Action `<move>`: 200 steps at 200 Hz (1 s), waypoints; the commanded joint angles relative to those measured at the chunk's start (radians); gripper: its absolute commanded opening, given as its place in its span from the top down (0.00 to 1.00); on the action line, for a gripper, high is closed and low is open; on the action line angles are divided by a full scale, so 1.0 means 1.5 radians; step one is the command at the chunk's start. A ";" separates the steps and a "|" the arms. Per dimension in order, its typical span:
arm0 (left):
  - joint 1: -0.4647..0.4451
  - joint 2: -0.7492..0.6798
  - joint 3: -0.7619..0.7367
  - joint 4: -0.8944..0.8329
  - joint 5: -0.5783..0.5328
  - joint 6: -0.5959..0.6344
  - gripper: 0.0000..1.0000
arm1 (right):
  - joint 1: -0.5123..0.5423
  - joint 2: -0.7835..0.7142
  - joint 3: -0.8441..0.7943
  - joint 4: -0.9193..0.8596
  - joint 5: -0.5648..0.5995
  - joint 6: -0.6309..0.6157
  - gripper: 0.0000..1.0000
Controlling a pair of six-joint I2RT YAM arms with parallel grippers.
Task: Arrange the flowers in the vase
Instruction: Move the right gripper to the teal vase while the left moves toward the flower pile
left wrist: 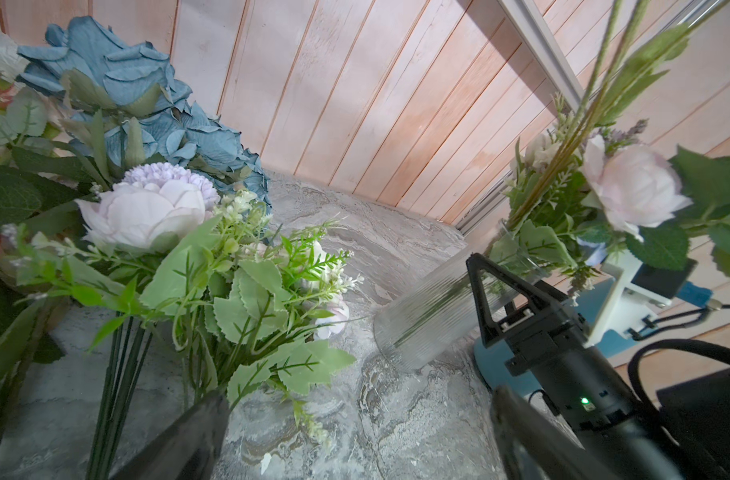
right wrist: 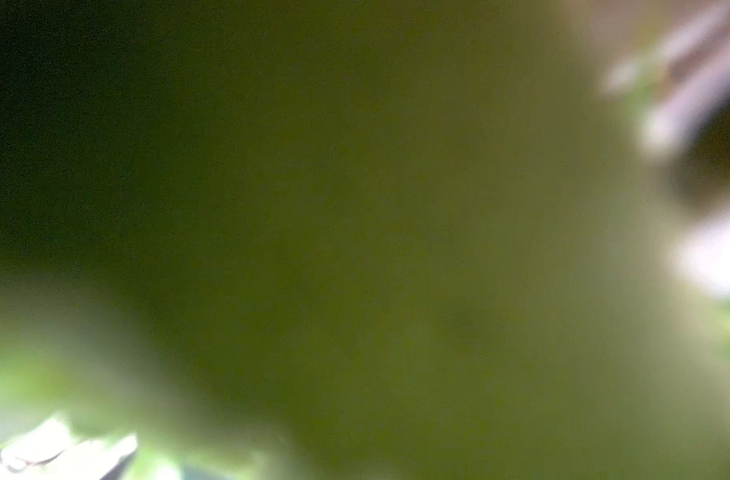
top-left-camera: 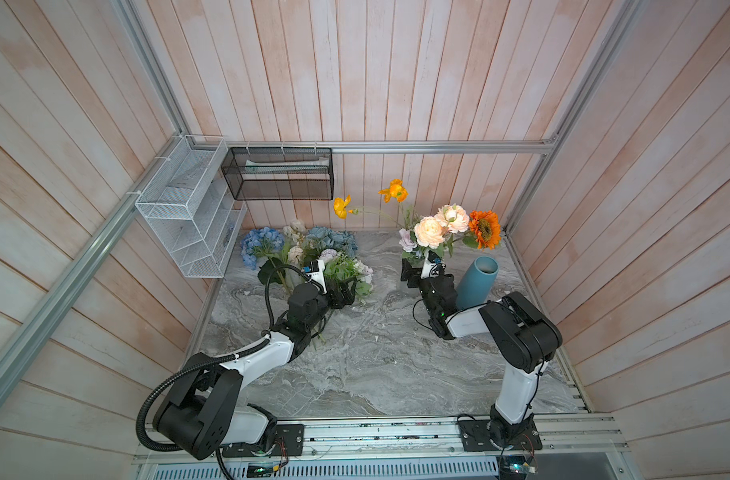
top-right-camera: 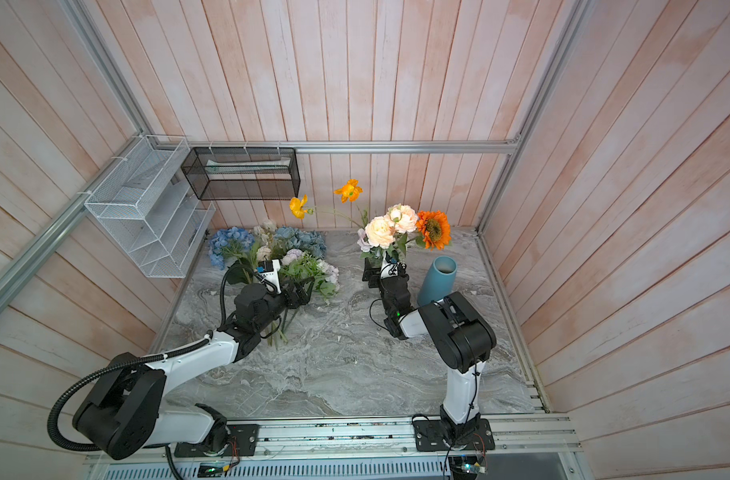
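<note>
Glass vase (left wrist: 421, 316), tilted, is clamped in right tool (top-left-camera: 412, 270); left tool (left wrist: 361, 395) gapes wide, empty, over loose flowers (left wrist: 246, 291).

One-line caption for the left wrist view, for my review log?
Open left tool beside loose flowers on the table; ribbed glass vase holds others.

No text, label, brand, number or sign is legible on anything in these views.
</note>
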 commanded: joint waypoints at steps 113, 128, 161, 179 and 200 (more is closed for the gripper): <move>0.048 -0.126 -0.060 -0.057 -0.076 0.048 0.00 | -0.053 0.154 0.249 -0.091 -0.022 -0.057 0.13; 0.064 -0.153 -0.068 -0.074 -0.084 0.057 0.00 | -0.063 0.173 0.280 -0.110 -0.026 -0.054 0.13; 0.098 -0.192 -0.082 -0.112 -0.087 0.057 0.00 | -0.086 0.201 0.339 -0.146 -0.045 -0.038 0.13; 0.115 -0.202 -0.094 -0.111 -0.077 0.042 0.00 | -0.087 0.193 0.337 -0.147 -0.055 -0.041 0.11; 0.127 -0.203 -0.100 -0.104 -0.071 0.028 0.00 | -0.087 0.165 0.313 -0.149 -0.059 -0.035 0.02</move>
